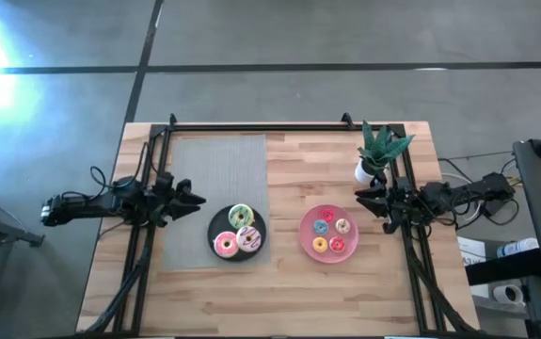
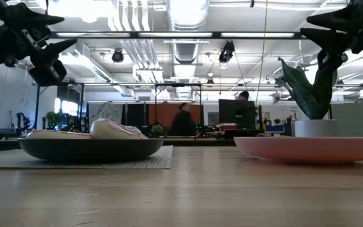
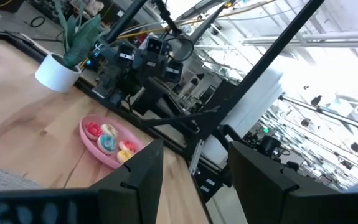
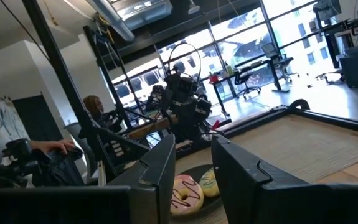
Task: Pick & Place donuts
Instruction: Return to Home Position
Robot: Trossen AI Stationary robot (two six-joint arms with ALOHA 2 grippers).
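Three larger frosted donuts, green, pink and white with dark streaks, lie on a black plate on a grey mat. Several tiny donuts lie on a pink plate to the right. My left gripper hovers open above the table, just left of the black plate. My right gripper hovers mostly shut above the table, just right of the pink plate. In the right wrist view the white and green donuts show between the fingers, farther off. The left wrist view shows the pink plate with its tiny donuts.
A white pot with a green plant stands near the table's far right corner, close beside the right arm. The grey mat covers part of the table's left half. Black frame rails run along the far edge and both sides. People show beyond the table.
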